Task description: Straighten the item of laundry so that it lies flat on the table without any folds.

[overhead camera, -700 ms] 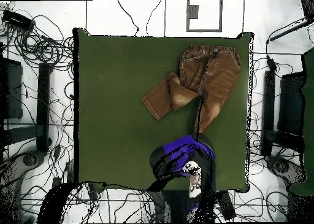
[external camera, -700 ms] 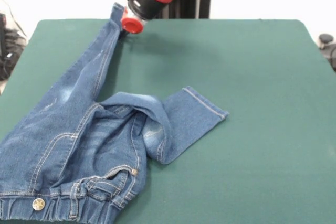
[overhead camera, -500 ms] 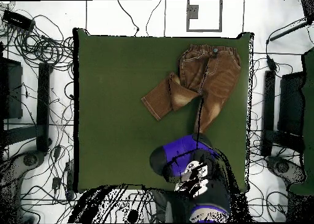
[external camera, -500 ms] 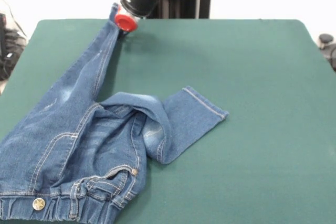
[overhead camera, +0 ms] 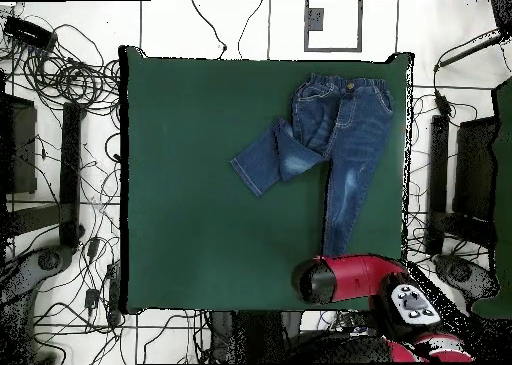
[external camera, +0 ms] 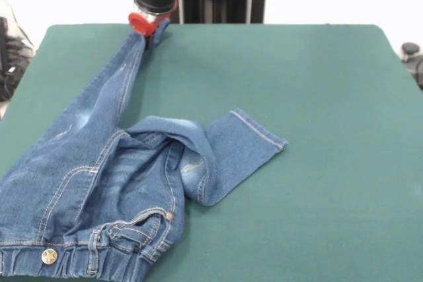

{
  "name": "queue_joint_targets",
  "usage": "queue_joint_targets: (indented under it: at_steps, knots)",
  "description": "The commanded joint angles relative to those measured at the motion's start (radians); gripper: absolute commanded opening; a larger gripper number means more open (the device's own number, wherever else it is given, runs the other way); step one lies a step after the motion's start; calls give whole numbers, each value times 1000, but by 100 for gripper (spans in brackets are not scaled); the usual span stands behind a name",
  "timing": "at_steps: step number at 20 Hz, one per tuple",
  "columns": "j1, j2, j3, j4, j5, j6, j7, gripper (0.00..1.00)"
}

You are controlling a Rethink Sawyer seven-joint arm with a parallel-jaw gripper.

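In the front view the jeans [external camera: 99, 176] fill the left part of the table [external camera: 317, 137], with the gathered waistband and its metal button [external camera: 47, 256] at the near left corner. One leg runs straight up and away to the far edge, where its cuff sits right under the gripper [external camera: 147, 26]. The gripper's red end touches or pinches that cuff, but I cannot tell whether its claw is closed on the cloth. Further right, the other leg is bent outward at the knee and its cuff [external camera: 261, 133] points out toward the middle of the table. The right half of the green cover lies bare.
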Motion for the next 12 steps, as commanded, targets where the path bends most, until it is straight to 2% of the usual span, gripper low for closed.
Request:
queue_joint_targets:
  at_steps: [1, 9, 10, 12]
  knots:
    - [-42, 327, 358, -60, -88, -391, 34, 0]
    - [-55, 322, 389, -64, -178, -383, 20, 0]
    - [-32, 316, 366, -70, -157, -371, 83, 100]
    - [-23, 311, 360, -73, -192, -418, 78, 100]
